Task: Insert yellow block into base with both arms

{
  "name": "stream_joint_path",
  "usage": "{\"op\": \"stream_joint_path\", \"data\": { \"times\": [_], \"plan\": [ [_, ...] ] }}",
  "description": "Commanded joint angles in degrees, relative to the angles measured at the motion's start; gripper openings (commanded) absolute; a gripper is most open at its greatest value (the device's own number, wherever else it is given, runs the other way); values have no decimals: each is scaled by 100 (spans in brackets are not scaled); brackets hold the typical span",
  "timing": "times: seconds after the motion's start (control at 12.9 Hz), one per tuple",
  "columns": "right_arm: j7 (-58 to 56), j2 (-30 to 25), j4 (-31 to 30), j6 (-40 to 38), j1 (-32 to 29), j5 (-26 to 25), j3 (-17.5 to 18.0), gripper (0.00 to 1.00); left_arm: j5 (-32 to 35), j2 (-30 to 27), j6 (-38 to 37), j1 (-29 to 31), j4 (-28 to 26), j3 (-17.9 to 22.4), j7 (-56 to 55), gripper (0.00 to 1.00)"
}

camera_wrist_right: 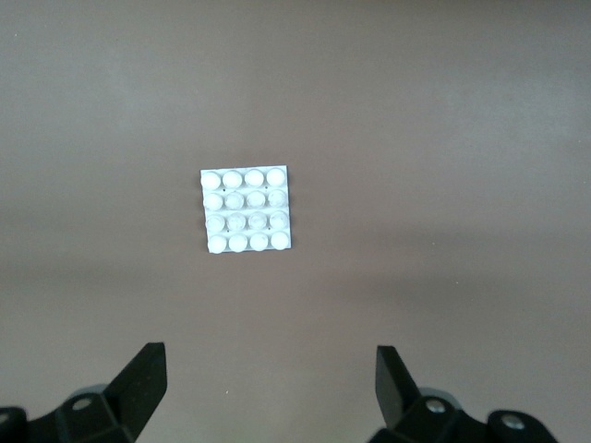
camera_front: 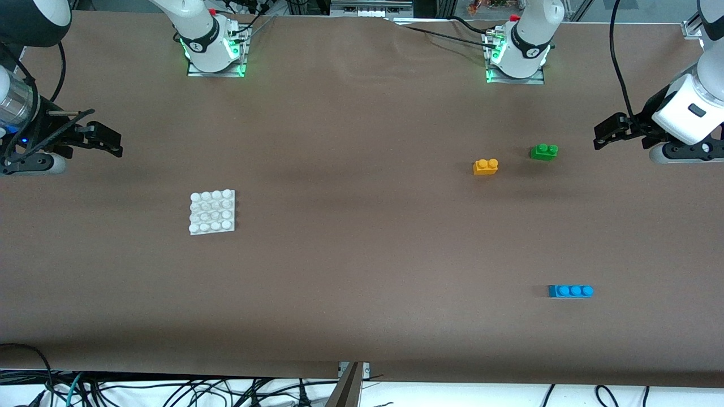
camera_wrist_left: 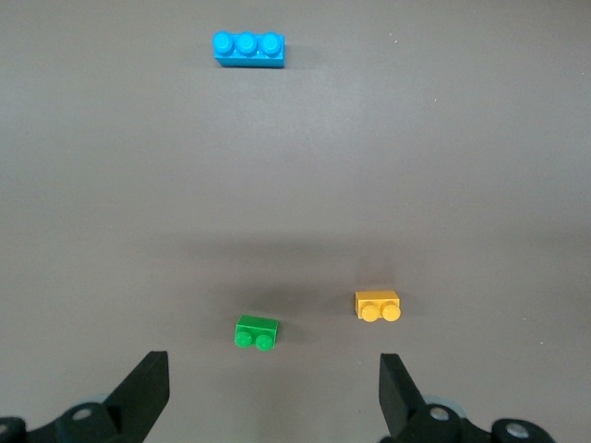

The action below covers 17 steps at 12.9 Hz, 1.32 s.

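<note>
Nothing had been grasped yet. The yellow block (camera_front: 485, 166) sat flat on the brown table (camera_front: 362, 254) in the right-centre of the front view, studs up, toward the left arm's end. The green brick (camera_front: 544, 151) lay just beside it, slightly higher in the frame and apart from it. The blue brick (camera_front: 570, 290) lay well apart, in the lower right.

The base (camera_front: 212, 212) lay flat, left of centre in the front view, toward the right arm's end and well apart from all three bricks. That split probably explains the two-arm plan: each arm had its own piece within reach.

The left gripper (camera_front: 598, 135) hung at the right edge of the frame, over the table's end. Its wrist view showed the jaws spread wide with nothing between them, and the yellow block (camera_wrist_left: 378, 305) and green brick (camera_wrist_left: 256, 332) ahead.

The right gripper (camera_front: 116, 144) hung at the left edge, jaws likewise released and empty. Its wrist view showed the base (camera_wrist_right: 246, 210) centred ahead.

Judgement: start pose. The green brick's closeness to the yellow one could crowd a careless approach.
</note>
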Motion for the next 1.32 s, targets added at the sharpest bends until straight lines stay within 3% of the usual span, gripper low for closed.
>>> {"op": "stream_joint_path", "data": {
  "times": [0.0, 0.54, 1.08, 1.24],
  "plan": [
    [78, 158, 183, -48, -25, -60, 1, 100, -39, 82, -136, -26, 221, -3, 40, 100],
    [87, 290, 166, 145, -34, -77, -25, 100, 49, 91, -136, -26, 248, -249, 40, 100],
    [43, 940, 122, 409, 37, -43, 1, 100, 40, 135, -136, -8, 344, -223, 48, 100],
    [52, 924, -376, 1012, 63, -34, 27, 100, 40, 135, -136, -17, 344, -241, 40, 100]
  ]
}}
